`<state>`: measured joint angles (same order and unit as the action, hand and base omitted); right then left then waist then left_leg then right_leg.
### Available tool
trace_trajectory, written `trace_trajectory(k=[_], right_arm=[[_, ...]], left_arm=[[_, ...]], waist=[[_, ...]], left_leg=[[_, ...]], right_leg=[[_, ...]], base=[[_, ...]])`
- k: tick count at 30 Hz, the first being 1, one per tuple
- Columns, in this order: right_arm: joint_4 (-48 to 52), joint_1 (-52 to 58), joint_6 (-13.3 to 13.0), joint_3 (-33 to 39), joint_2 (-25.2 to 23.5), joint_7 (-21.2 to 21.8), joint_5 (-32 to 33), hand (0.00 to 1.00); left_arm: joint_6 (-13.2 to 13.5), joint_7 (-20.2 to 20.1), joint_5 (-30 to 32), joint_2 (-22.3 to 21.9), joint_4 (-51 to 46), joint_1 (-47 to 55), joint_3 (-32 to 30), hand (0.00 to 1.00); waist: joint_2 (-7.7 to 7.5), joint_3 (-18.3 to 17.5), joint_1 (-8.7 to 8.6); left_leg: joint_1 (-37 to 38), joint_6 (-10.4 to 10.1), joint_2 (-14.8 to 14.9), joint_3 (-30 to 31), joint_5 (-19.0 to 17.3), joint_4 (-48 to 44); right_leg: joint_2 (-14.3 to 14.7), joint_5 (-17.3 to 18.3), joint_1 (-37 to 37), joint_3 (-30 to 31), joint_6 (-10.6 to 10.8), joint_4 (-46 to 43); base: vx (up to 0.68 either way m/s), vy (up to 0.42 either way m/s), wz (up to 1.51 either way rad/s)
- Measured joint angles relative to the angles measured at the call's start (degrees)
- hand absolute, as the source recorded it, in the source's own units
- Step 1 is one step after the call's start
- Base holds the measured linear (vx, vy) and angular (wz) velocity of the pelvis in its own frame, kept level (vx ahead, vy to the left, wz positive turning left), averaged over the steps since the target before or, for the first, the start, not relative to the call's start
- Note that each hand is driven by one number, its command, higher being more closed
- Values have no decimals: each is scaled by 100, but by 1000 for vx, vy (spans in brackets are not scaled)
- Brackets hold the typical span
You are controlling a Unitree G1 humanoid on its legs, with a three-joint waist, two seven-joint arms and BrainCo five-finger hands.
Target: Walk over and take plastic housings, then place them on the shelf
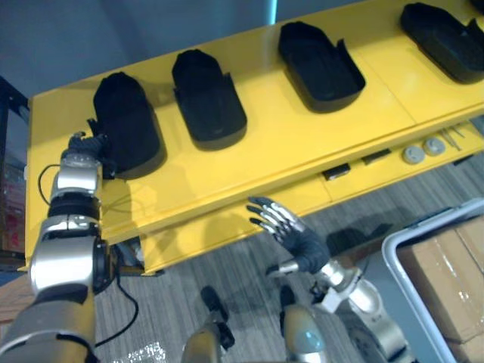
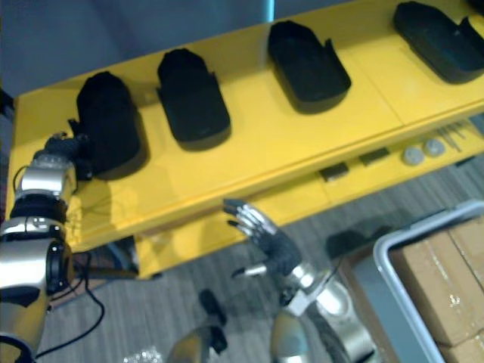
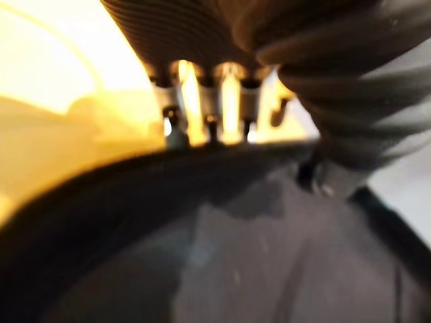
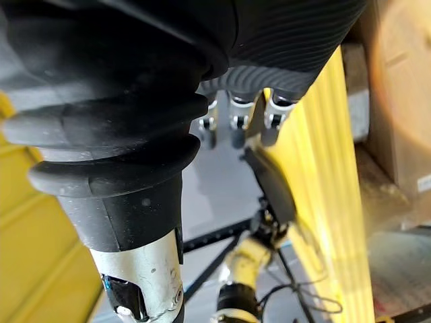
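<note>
Nearest, over grey carpet: right hand, fingers spread, holding nothing. Beside it, cut off by the edge, a crate of boxes. Farther, yellow shelf, two discs on its lower ledge, four black housings in a row on top. Left hand against the leftmost housing. In its wrist view, fingers dipping past the rim, tips hidden, grip impossible to tell. Far-right housing cut off.
</note>
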<state>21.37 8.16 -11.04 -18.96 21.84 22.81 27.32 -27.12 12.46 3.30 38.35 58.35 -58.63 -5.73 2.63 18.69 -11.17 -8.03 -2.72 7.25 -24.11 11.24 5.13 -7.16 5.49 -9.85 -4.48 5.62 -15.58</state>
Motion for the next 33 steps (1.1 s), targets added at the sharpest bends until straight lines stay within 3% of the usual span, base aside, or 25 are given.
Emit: trace_trajectory(k=[3,5,7,10,14,19,24,27,30,31,33], right_arm=[[-26,63,-22,5,-3,-19,3,0],[-103,186,-42,73,-35,-68,3,0],[-251,307,-92,195,-109,-169,0,0],[-668,581,-482,582,-329,-250,-34,0],[-872,646,-687,908,-472,-291,-116,0],[-849,685,-792,1190,-652,-297,-120,0],[-847,639,-790,1257,-745,-759,-405,0],[-847,472,-783,1278,-862,-1101,-632,0],[-847,287,-775,1292,-1004,-1405,-828,0],[-854,234,-776,1290,-1114,-1519,-874,0],[-851,123,-776,1289,-1229,-1690,-909,0]], left_arm=[[9,564,-66,126,49,0,-42,0],[257,1097,-193,212,87,-2,-152,0],[636,1430,-327,351,85,-34,-334,0],[1400,1606,-349,626,-296,-14,-367,0],[1979,1670,-348,516,-1565,777,-301,0],[2759,1660,-343,-303,-3902,2398,-310,0],[3456,1535,-330,-1318,-6531,4213,-579,0],[3878,1304,-300,-1861,-7572,5223,-688,0],[4287,865,-548,-2296,-8145,6106,-581,0],[4414,749,-627,-2443,-8208,6461,-465,0],[4458,629,-727,-2715,-8134,6961,-308,0]], waist=[[-2,-2,-44],[-7,-9,-71],[-26,-29,-76],[-45,-236,-76],[-62,-589,-75],[-21,-931,-12],[160,-1210,328],[197,-1367,504],[156,-1444,697],[41,-1527,767],[-61,-1578,923]], left_leg=[[0,8,0,-2,-5,0],[53,10,1,-4,-23,0],[161,-7,0,-13,-66,0],[248,6,-8,-10,-105,0],[430,-2,-39,7,-135,1],[596,-3,-76,319,-130,0],[599,-41,-106,653,-143,3],[588,-45,-164,885,-142,3],[560,-60,-216,971,-158,3],[477,-154,-258,949,-232,-31],[532,-30,-372,964,-159,-164]], right_leg=[[4,-51,26,14,11,82],[12,-103,144,13,17,215],[21,-145,308,15,26,356],[25,-209,522,-4,40,610],[8,-234,827,-35,57,865],[33,-240,1250,-346,42,1040],[35,-221,1505,-747,36,1144],[30,-177,1679,-990,23,1262],[4,-164,1803,-1200,52,1349],[-89,-177,1801,-1292,47,1465],[-198,-221,1801,-1291,88,1537]], base=[[8,-1,-1],[43,11,-2],[40,15,-4],[78,14,0],[93,6,1],[51,-10,25],[-41,18,34],[-49,18,39],[-28,42,42],[-12,83,38],[54,76,17]])
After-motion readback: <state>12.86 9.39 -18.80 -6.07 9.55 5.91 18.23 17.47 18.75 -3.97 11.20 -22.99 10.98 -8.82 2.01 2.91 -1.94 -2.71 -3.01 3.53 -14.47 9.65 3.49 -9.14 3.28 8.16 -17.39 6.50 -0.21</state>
